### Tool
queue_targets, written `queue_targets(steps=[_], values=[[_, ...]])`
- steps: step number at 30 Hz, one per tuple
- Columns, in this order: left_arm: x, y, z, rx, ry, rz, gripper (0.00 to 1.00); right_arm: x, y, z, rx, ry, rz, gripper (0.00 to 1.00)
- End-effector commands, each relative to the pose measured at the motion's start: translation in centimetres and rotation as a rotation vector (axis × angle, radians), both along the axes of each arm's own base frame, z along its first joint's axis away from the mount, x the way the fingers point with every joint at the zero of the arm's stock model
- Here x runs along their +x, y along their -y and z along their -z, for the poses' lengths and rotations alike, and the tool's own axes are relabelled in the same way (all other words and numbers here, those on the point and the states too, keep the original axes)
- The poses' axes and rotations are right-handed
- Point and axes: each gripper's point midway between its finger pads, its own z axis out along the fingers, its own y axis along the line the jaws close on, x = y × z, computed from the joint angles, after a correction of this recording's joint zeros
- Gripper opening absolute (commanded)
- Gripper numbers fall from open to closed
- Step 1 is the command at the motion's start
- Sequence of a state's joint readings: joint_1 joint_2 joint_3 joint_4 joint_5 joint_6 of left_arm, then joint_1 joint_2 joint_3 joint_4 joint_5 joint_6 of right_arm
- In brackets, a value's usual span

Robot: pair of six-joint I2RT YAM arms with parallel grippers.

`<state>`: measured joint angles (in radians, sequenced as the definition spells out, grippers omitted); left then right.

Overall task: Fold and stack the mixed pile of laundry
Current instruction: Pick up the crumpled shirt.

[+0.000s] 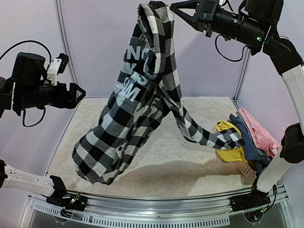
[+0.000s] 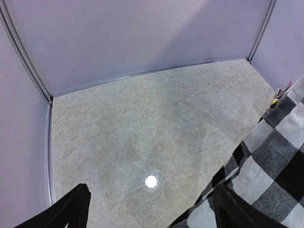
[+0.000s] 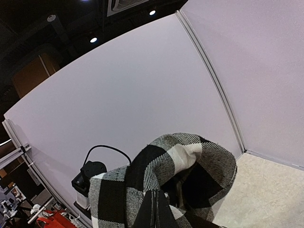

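Observation:
My right gripper (image 1: 173, 8) is raised high at the back and is shut on the black-and-white checked shirt (image 1: 137, 109). The shirt hangs down in the air, and one sleeve trails right onto the pile. In the right wrist view the closed fingers (image 3: 156, 211) pinch a fold of the checked cloth (image 3: 185, 161). My left gripper (image 1: 81, 93) is open and empty, held in the air left of the shirt. Its fingers (image 2: 71, 211) stand wide apart, with the shirt (image 2: 273, 171) at the right. The yellow (image 1: 227, 142), blue-grey (image 1: 244, 135) and pink (image 1: 260, 130) garments lie heaped at the right.
A small salmon perforated basket (image 1: 242, 167) sits under the heap at the table's right front. Light walls with metal posts close in the beige table (image 1: 190, 161) at the back and sides. A metal rail (image 1: 156, 216) runs along the near edge.

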<state>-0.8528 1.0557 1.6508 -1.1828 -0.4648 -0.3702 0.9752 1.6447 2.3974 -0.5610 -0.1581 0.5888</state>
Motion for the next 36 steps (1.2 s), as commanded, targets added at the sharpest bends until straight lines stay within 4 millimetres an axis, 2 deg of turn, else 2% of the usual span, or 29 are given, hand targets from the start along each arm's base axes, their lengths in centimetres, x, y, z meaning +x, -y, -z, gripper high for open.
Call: queue_targets(steps=[1,3,4,5,6,7,8,9,11,13,17,21,23,26,30,33,36], values=[[-0.6,-1.3,0.4,0.000,-0.005,-0.027,0.91,0.6,-0.2,1.6,-0.056,0.006,0.039,0.00],[-0.9,-1.4,0.8,-0.009,-0.014,-0.026,0.91,1.6,-0.3,6.4,-0.175,-0.054,0.082,0.00],[-1.0,-1.4,1.1,-0.015,-0.020,-0.025,0.91,2.2,-0.5,9.6,-0.242,-0.091,0.104,0.00],[-1.1,-1.4,1.6,-0.016,-0.029,-0.025,0.91,2.0,0.5,11.6,-0.275,-0.111,0.126,0.00],[-1.2,-1.4,2.1,-0.020,-0.038,-0.026,0.91,2.1,0.9,14.5,-0.325,-0.143,0.142,0.00],[-1.3,-1.5,2.7,-0.026,-0.049,-0.031,0.91,2.1,2.1,16.9,-0.356,-0.175,0.180,0.00],[-1.4,-1.5,3.3,-0.030,-0.060,-0.033,0.91,1.6,3.9,18.1,-0.363,-0.187,0.216,0.00],[-1.4,-1.3,3.9,-0.034,-0.074,-0.032,0.91,1.6,4.8,20.7,-0.400,-0.220,0.245,0.00],[-1.3,-0.7,5.0,-0.042,-0.098,-0.023,0.91,1.0,7.3,23.8,-0.435,-0.263,0.296,0.00],[-1.0,0.2,6.0,-0.043,-0.125,-0.010,0.91,0.2,9.3,25.4,-0.445,-0.281,0.327,0.00],[-0.1,2.5,8.1,-0.040,-0.181,0.023,0.91,-0.6,11.8,27.8,-0.498,-0.293,0.367,0.00],[0.8,4.5,9.5,-0.039,-0.229,0.042,0.90,-0.9,11.9,30.6,-0.603,-0.318,0.347,0.00],[1.2,5.0,9.9,-0.044,-0.247,0.028,0.90,-1.3,11.0,31.7,-0.630,-0.331,0.299,0.00],[1.5,5.6,9.9,-0.072,-0.271,0.013,0.90,-1.7,9.2,32.3,-0.623,-0.331,0.218,0.00],[1.2,7.0,10.4,-0.128,-0.323,0.039,0.89,-2.3,6.1,31.8,-0.589,-0.298,0.081,0.00],[1.1,6.8,11.0,-0.128,-0.339,0.020,0.90,-2.1,4.0,31.4,-0.589,-0.252,0.020,0.00],[1.3,6.4,10.6,-0.134,-0.326,0.001,0.90,-1.5,2.7,30.2,-0.572,-0.205,0.004,0.00]])
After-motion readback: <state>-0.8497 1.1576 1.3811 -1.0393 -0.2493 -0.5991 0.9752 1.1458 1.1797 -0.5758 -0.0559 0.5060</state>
